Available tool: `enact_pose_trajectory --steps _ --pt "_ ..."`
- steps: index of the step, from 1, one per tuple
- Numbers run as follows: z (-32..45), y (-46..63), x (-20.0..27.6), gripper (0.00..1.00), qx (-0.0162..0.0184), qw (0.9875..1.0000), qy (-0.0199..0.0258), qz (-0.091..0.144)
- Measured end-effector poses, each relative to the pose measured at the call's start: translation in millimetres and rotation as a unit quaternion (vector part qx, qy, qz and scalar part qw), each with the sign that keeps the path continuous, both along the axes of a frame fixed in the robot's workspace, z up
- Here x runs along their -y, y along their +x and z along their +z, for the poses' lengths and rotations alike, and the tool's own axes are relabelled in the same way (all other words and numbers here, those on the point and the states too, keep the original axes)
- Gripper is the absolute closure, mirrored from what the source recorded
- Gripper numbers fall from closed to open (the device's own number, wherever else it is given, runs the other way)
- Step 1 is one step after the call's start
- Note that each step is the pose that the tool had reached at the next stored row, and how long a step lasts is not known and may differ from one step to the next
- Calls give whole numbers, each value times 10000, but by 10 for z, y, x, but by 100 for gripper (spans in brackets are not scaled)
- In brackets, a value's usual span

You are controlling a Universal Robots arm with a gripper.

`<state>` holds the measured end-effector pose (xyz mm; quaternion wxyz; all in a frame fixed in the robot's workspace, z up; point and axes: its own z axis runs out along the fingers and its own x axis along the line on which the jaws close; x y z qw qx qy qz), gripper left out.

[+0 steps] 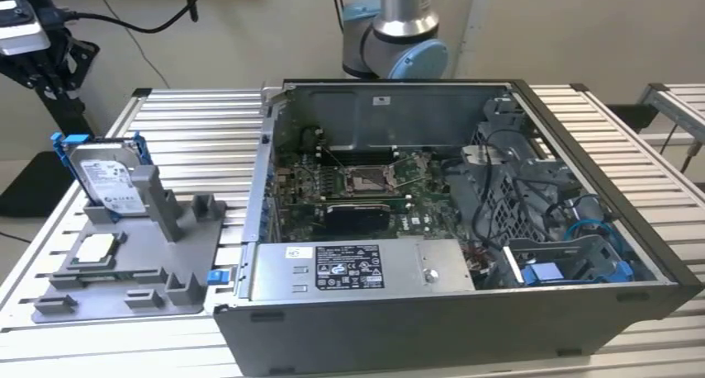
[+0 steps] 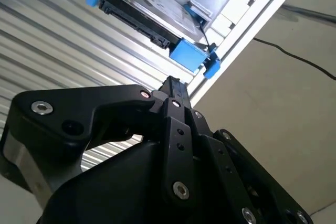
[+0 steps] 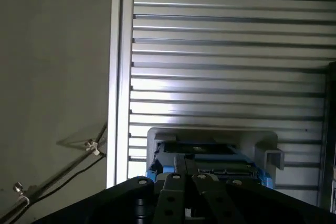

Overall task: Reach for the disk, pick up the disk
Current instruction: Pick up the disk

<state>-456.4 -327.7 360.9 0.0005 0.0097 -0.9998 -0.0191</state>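
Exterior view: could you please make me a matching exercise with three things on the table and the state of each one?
Things:
1. disk
2. silver chip
3. computer case

States:
A. open, its inside showing
B. standing on edge in the grey holder
C. lying flat on the grey holder

Pairs: 1-B, 2-C, 3-A

My arm [image 1: 399, 31] stands upright at its base joints, gripper [image 2: 172, 84] raised, black fingers [image 2: 176, 129] drawn together tip to tip.
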Motion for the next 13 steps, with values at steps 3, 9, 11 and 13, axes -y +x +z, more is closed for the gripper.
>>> enact_pose_trajectory --steps 3,9,11,13 --pt "-1 -28 96 100 0 10000 0 -2" --pt "-4 -48 301 100 0 10000 0 -2" --pt "-5 -34 329 100 -1 10000 0 -1" --pt "-4 -31 336 100 -1 10000 1 -1"
